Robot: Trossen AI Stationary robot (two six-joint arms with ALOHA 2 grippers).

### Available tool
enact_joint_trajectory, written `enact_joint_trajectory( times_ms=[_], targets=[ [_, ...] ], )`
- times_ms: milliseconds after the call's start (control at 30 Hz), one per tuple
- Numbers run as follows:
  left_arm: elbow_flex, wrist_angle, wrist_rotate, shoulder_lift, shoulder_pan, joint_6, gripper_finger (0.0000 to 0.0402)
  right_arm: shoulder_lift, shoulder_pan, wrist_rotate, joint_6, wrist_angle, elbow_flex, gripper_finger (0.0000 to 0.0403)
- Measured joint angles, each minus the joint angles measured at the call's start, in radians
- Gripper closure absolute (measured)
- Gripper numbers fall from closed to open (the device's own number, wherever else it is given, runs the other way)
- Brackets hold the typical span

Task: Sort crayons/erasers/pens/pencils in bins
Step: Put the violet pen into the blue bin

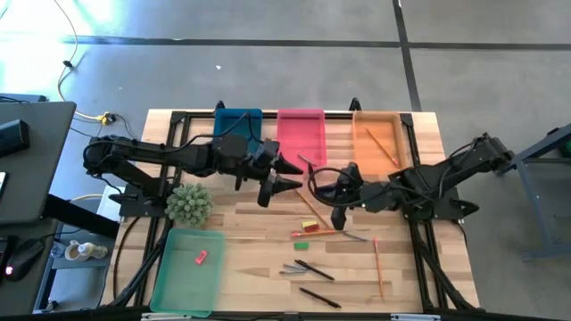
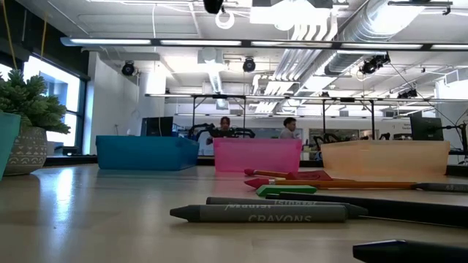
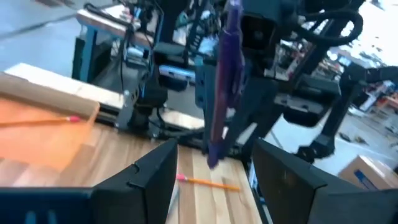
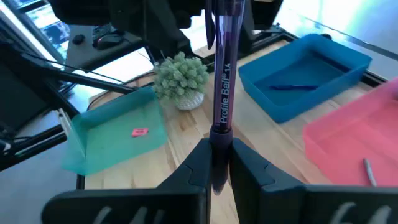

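My right gripper [image 1: 319,185] is above the table's middle, shut on a blue-purple pen [image 4: 222,81]. My left gripper [image 1: 297,176] faces it from the left, open. In the left wrist view its fingers [image 3: 155,177] stand either side of the pen's lower end [image 3: 212,155] without touching it. The blue bin [image 1: 237,125] holds a blue pen [image 4: 292,87], the pink bin [image 1: 301,132] a grey crayon [image 4: 369,171], the orange bin [image 1: 376,138] a pencil, and the green bin [image 1: 187,267] a pink eraser [image 1: 201,257]. My right gripper pinches the pen's barrel near its lower end [image 4: 219,134] between its two fingers. The fingers come about level from the table's right and lie across the pen. The pen stands nearly upright, lifted clear of the table, most of its length above the fingers.
On the table lie pencils [image 1: 312,214] [image 1: 377,267], a green eraser [image 1: 302,243], a yellow eraser [image 1: 310,226], grey crayons [image 1: 293,268] and black pens [image 1: 314,269] [image 1: 319,297]. A potted plant [image 1: 189,203] stands at the left, beside the green bin.
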Motion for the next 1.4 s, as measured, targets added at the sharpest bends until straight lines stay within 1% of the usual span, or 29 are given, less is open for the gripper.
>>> enact_joint_trajectory(
  times_ms=[200, 367, 533, 633, 767, 1000, 1133, 1233, 1400],
  targets=[
    [0.000, 0.061, -0.009, 0.000, 0.001, -0.018, 0.0204, 0.000, -0.055, -0.084, -0.065, 0.039, 0.000, 0.0382],
    [0.000, 0.066, -0.038, 0.000, 0.001, -0.019, 0.0204, 0.013, -0.096, -0.143, -0.074, 0.040, 0.000, 0.0382],
    [0.000, 0.086, -0.042, 0.000, 0.001, -0.018, 0.0204, 0.037, -0.131, -0.214, -0.095, 0.093, 0.000, 0.0382],
    [0.000, 0.084, -0.045, 0.000, 0.001, -0.019, 0.0207, 0.038, -0.143, -0.224, -0.088, 0.093, 0.000, 0.0382],
    [0.000, 0.087, -0.045, 0.000, 0.001, -0.013, 0.0235, 0.040, -0.152, -0.240, -0.087, 0.094, 0.000, 0.0382],
    [-0.001, 0.081, -0.053, 0.000, 0.001, 0.007, 0.0319, 0.048, -0.162, -0.259, -0.069, 0.094, 0.000, 0.0382],
    [-0.001, 0.079, -0.053, 0.000, 0.001, 0.028, 0.0355, 0.048, -0.161, -0.260, -0.071, 0.092, 0.000, 0.0382],
    [-0.001, 0.073, -0.052, 0.000, 0.001, 0.037, 0.0368, 0.048, -0.161, -0.260, -0.077, 0.085, 0.000, 0.0382],
    [-0.001, 0.051, -0.048, 0.000, 0.001, 0.062, 0.0360, 0.048, -0.162, -0.259, -0.092, 0.069, 0.000, 0.0381]
  ],
)
